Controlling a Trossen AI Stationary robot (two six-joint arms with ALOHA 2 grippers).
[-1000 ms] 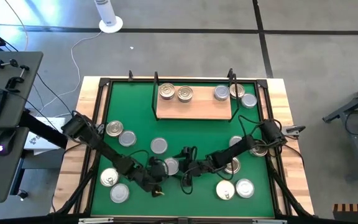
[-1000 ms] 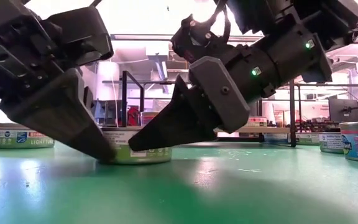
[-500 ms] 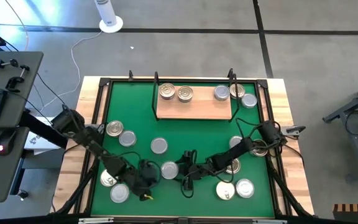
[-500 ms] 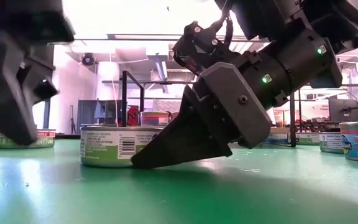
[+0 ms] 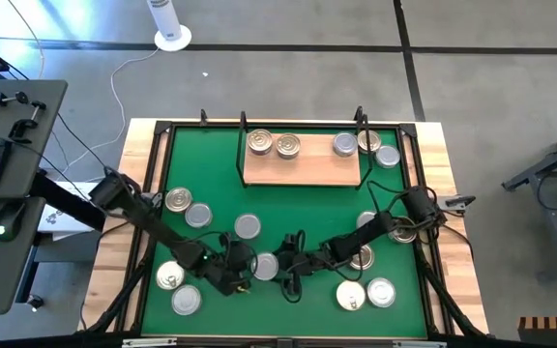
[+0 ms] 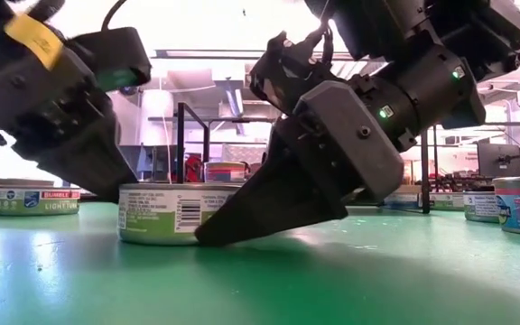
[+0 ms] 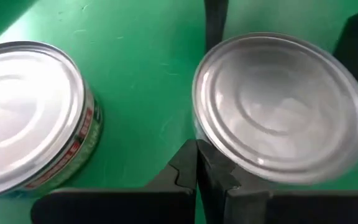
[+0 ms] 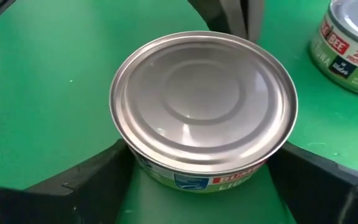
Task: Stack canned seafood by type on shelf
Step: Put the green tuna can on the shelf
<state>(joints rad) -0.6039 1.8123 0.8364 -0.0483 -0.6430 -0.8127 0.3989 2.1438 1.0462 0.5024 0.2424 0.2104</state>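
Your right arm reaches in from the bench's right edge, angled low across the green mat (image 5: 211, 193) toward the near middle; the right pincer (image 5: 280, 266) is tilted down with its fingertips at mat level, jaws spread wide, one on each side of a silver-lidded tin (image 8: 204, 109) without closing on it. Your left arm stretches diagonally from the left edge to the same spot; the left pincer (image 5: 243, 268) sits low just beside that tin (image 5: 265, 263), on the side opposite the right one, and its fingers meet in front of the wrist camera, so read it as closed on nothing. The tin (image 6: 171, 212) stands upright on the mat; its side shows a barcode and small print you cannot read. A second tin (image 7: 30, 115) near the left pincer carries a green and red label. A tin (image 6: 27, 199) further left reads "BUMBLE" and "LIGHT". The shelf (image 5: 303, 166) lies at the far side, with three tins along its back edge.
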